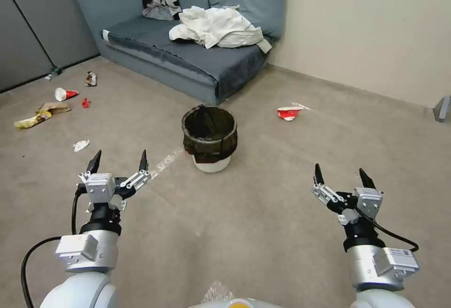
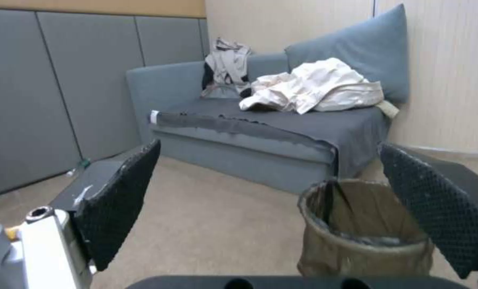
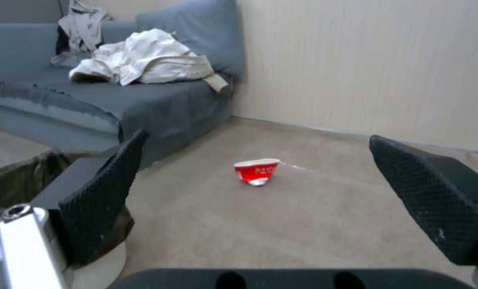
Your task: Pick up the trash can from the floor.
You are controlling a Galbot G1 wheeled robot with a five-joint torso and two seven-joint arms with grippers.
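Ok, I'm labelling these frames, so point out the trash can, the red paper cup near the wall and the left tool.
trash can (image 1: 209, 135): head view, bag-covered side wall.
red paper cup (image 3: 256, 170): right wrist view, red side.
left tool (image 1: 119, 160): head view, midway between open fingertips.

Left arm: I have it reaching forward on the near left, wrist level, left gripper (image 1: 119, 159) pointing far, its black fingertips (image 2: 118, 200) spread wide, holding nothing. Right arm: mirrored on the near right, right gripper (image 1: 341, 173) pointing far, its fingertips (image 3: 437, 204) likewise spread wide, holding nothing.
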